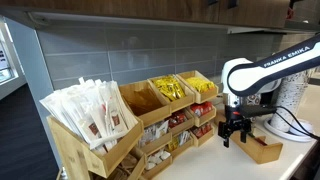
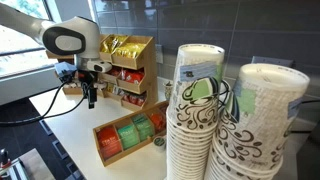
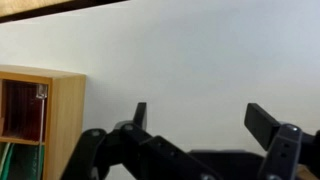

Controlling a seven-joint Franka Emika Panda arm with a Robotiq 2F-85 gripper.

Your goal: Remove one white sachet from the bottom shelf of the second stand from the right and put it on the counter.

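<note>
Wrist view: black two-finger gripper [image 3: 198, 110] spread wide and empty above pale smooth counter [image 3: 200, 50]. In an exterior view, narrow light-wood tiered stand [image 1: 170, 112] sits apart from gripper.

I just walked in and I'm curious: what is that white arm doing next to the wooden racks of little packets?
A white robot arm is working at a drinks counter. Its hand hangs well above the counter, beside the wooden stands of sachets and close to a wooden box of tea bags. In the wrist view the hand is open with nothing between its fingers. So it holds no sachet right now.
</note>
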